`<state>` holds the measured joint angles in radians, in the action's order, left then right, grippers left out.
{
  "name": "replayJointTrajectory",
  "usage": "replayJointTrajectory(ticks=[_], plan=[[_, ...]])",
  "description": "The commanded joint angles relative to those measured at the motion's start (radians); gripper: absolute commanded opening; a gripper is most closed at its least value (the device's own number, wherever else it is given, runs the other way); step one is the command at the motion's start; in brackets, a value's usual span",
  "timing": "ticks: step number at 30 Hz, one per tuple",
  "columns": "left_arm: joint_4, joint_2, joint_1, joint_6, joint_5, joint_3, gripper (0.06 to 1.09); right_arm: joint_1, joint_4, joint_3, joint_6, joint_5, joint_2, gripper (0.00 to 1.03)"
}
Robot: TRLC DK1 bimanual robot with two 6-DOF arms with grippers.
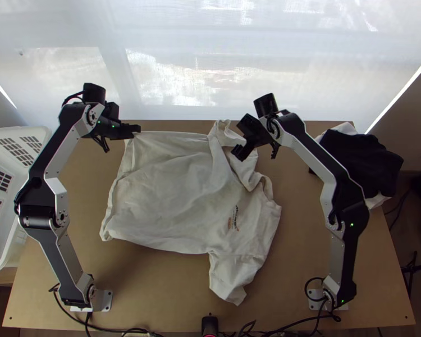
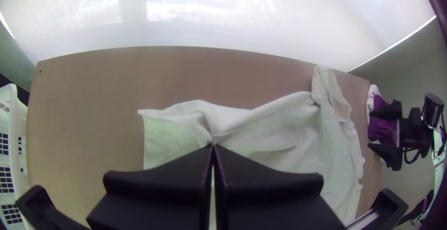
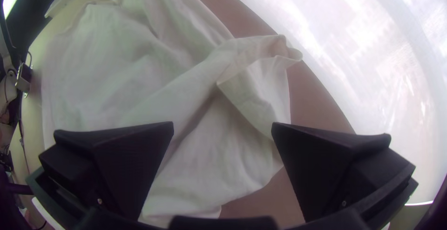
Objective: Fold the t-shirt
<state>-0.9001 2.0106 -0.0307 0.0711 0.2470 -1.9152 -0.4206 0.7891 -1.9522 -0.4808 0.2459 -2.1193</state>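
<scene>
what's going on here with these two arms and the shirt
Two robot arms are working on a white cloth t-shirt on a light wooden table. The left gripper is shut on the shirt near its far hem corner. The right gripper is open above the rumpled far sleeve, holding nothing. The shirt lies mostly spread, wrinkled and not yet folded.

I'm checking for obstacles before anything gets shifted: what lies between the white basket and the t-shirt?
In the top view, the left arm stands between the white basket and the t-shirt, with a strip of wooden table showing beside it.
</scene>
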Motion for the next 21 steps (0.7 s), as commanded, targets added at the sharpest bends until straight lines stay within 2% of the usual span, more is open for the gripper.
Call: replayJointTrajectory(ticks=[1, 11, 17, 18, 21], plan=[[-0.008, 0.004, -0.005, -0.002, 0.003, -0.01, 0.09, -0.01, -0.016, -0.148, 0.002, -0.007, -0.185, 0.98], [-0.013, 0.005, -0.005, -0.001, 0.003, -0.01, 0.09, -0.02, -0.008, -0.34, 0.001, -0.008, -0.349, 0.9], [-0.013, 0.005, -0.002, -0.001, 0.005, -0.011, 0.09, -0.021, -0.005, -0.344, -0.044, -0.008, -0.384, 0.58], [-0.013, 0.005, -0.002, -0.001, 0.005, -0.011, 0.09, -0.015, -0.005, -0.344, -0.047, -0.008, -0.387, 0.5], [-0.013, 0.005, 0.002, -0.002, 0.005, -0.016, 0.09, -0.001, -0.004, -0.341, -0.045, -0.007, -0.384, 0.16]])
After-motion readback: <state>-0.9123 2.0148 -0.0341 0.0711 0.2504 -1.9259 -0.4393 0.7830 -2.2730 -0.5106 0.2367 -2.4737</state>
